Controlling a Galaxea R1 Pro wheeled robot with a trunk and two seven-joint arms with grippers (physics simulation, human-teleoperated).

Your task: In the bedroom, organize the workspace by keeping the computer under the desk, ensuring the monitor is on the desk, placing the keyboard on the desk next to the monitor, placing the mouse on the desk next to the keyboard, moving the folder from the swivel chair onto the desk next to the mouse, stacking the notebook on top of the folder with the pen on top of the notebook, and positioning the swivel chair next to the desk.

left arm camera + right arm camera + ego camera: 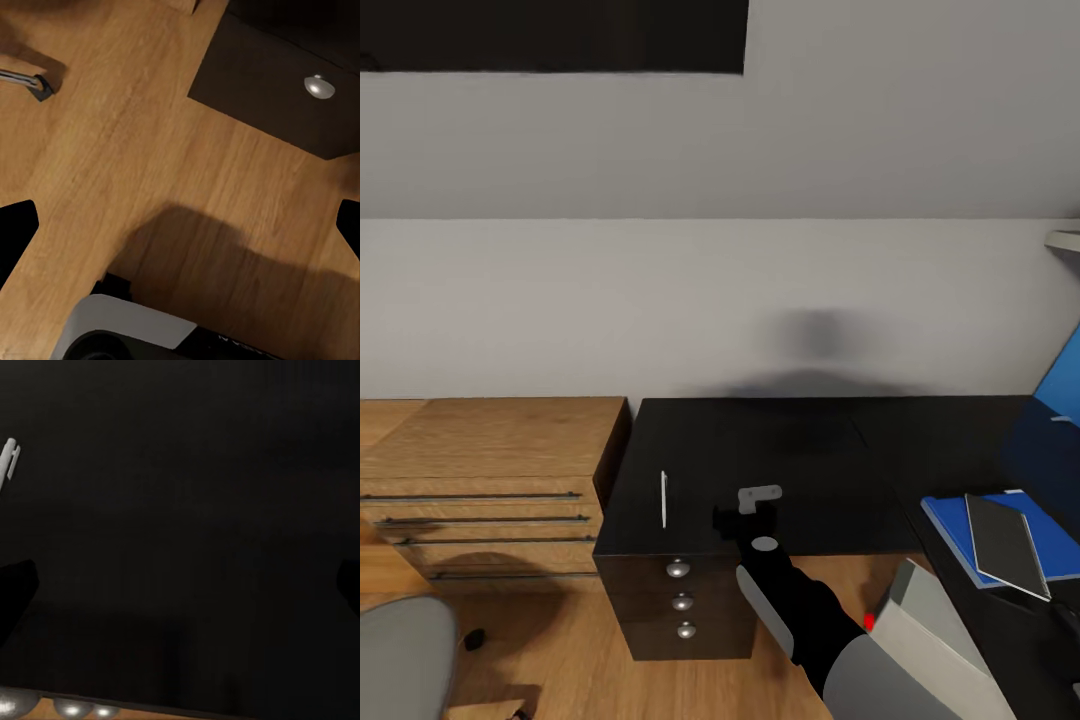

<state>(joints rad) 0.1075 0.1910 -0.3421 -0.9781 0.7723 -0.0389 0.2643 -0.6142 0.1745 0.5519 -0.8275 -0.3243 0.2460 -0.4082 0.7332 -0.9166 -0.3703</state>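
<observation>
The white pen [664,498] lies on the black desk [800,450] near its left end. My right gripper [745,512] hovers open over the desk top, just right of the pen. In the right wrist view the pen [9,461] sits beside the open right gripper [180,585]. The dark notebook [1005,545] rests on the blue folder [952,525] at the desk's right. The grey computer [930,630] stands on the floor under the desk. The swivel chair [400,650] is at lower left. My left gripper [180,225] hangs open above the floor. Keyboard and mouse are out of view.
A black drawer unit [680,600] with silver knobs carries the desk's left end, and a wooden chest of drawers adjoins it. A bright blue slanted panel [1065,390] is cut off at the right edge. A chair castor [37,84] rests on the floor.
</observation>
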